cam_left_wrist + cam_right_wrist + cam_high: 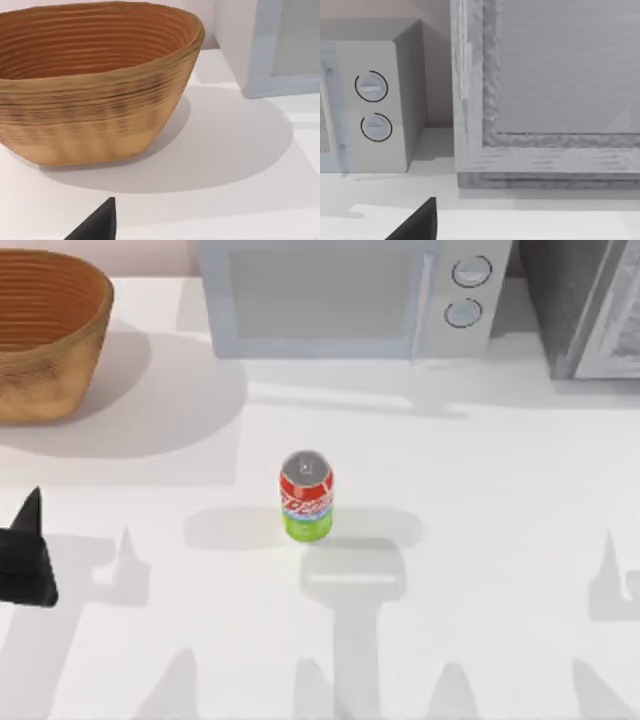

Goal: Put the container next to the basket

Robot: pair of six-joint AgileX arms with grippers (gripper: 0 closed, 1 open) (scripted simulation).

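Risk sits mostly in the reach that has yet to begin. The small cylindrical drink can with silver top, red band and green lower part (306, 496) stands upright near the middle of the white table (500, 500), touched by nothing, well apart from the large round orange-brown woven wicker basket (45, 335), which lies toward ten o'clock from it in the top view's far left corner. The left gripper (27, 560) shows as a dark shape at the table's left edge, about nine o'clock from the can; whether its fingers are apart or together I cannot tell. The right gripper (417, 224) is a dark wedge in its wrist view, facing a pale grey microwave with two round dials (350, 295) and a grey framed cabinet (585, 305); its state is equally unclear.

A tall, narrow can would likely tip if a finger clips its side on approach. Carried low, it could knock the basket wall; released too near, it may lean against the weave rather than stand beside it.
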